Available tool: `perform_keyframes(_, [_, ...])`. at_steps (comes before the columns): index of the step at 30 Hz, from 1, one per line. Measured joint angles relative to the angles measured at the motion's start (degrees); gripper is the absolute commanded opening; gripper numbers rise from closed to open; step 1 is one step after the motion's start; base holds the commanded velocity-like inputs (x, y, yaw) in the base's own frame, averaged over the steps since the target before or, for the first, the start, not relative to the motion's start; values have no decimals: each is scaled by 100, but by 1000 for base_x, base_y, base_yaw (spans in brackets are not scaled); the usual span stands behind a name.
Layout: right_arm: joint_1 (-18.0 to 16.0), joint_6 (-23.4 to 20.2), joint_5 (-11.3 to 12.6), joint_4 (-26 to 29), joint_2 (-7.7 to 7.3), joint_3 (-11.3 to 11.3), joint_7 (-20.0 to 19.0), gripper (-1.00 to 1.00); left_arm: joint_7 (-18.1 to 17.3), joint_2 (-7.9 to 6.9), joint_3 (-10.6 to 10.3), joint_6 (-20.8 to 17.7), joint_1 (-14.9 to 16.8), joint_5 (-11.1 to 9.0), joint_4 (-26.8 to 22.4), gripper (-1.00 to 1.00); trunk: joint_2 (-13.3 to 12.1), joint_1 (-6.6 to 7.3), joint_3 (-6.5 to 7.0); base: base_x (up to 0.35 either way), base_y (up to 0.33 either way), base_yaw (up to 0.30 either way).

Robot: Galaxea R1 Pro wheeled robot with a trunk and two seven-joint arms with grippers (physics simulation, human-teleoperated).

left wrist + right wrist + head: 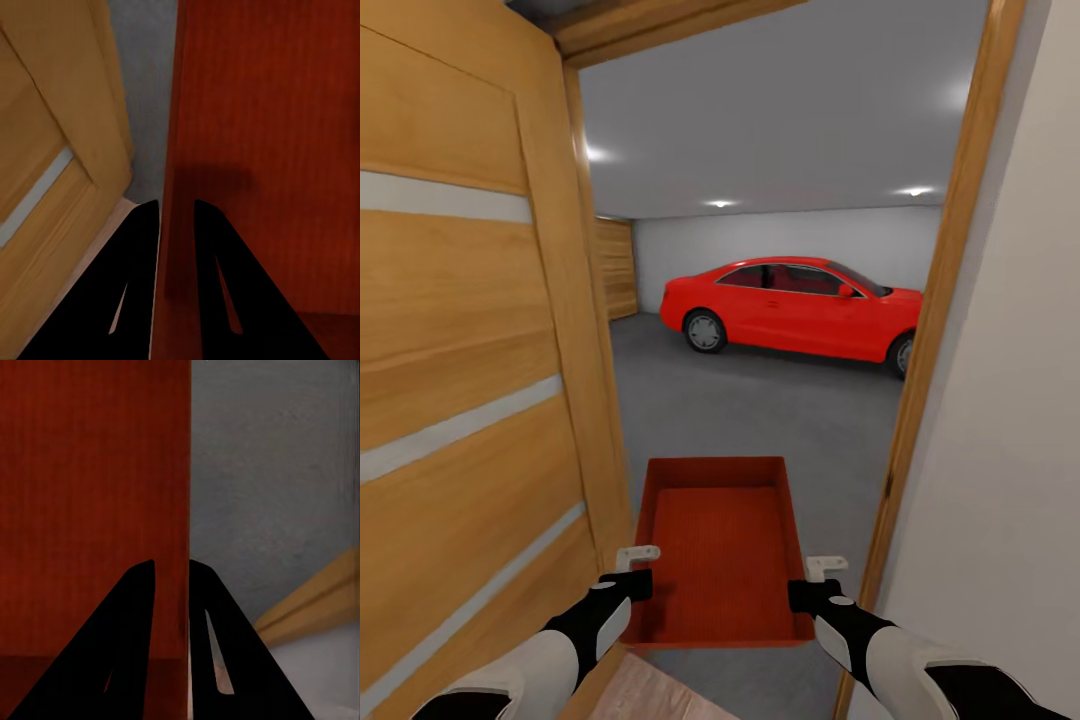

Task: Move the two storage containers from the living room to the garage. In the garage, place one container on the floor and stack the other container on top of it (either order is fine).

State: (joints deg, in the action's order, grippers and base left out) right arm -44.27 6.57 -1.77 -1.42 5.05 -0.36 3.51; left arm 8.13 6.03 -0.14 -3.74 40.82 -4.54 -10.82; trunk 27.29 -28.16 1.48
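One orange-red storage container hangs in front of me in the wooden-framed doorway, held level between both arms, its open top facing up and its inside bare. My left gripper is shut on its left wall, and the left wrist view has that gripper pinching the wall of the container. My right gripper is shut on the right wall, where the right wrist view shows this gripper clamped on the container. The second container is out of view. Beyond lies the garage with its dark grey floor.
An open wooden door stands close on my left. The door frame and a white wall are close on my right. A red car is parked at the garage's far side. Light wood planks show under the container.
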Motion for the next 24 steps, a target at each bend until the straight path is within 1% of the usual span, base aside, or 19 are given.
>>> perform_keyframes(24, [0,0,-4,0,-5,-3,-6,-100,7,5,-2,0,-1,-2,-2,-100,0,0,0,247,225,-285])
